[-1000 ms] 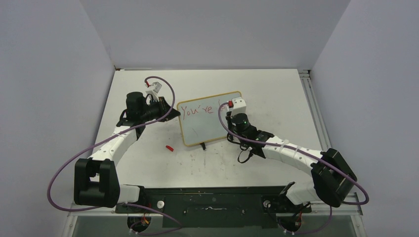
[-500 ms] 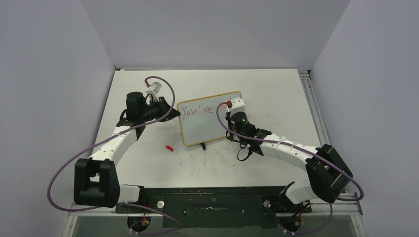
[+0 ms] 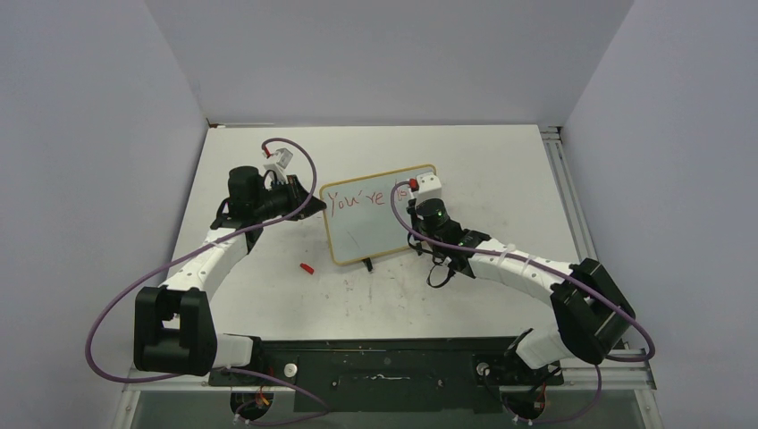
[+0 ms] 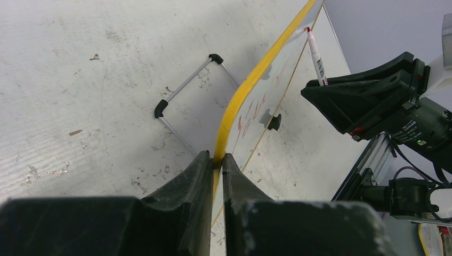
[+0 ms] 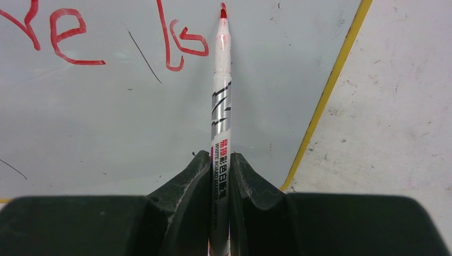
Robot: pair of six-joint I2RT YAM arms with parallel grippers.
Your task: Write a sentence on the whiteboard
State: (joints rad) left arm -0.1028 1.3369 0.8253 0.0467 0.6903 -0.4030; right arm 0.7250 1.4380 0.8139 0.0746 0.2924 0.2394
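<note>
Red cap (image 3: 307, 267) on scuffed white worktop (image 3: 501, 170), well short of the left fingers (image 4: 186, 208); red-tipped marker (image 5: 220, 106) projecting forward from between the right fingers (image 5: 186, 192).

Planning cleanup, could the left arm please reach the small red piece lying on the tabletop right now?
Probably not: the left end effector is shut on the edge of the rectangular yellow-framed whiteboard. The small red piece lies uncovered beside that arm, so only this grip seems in the way.
</note>
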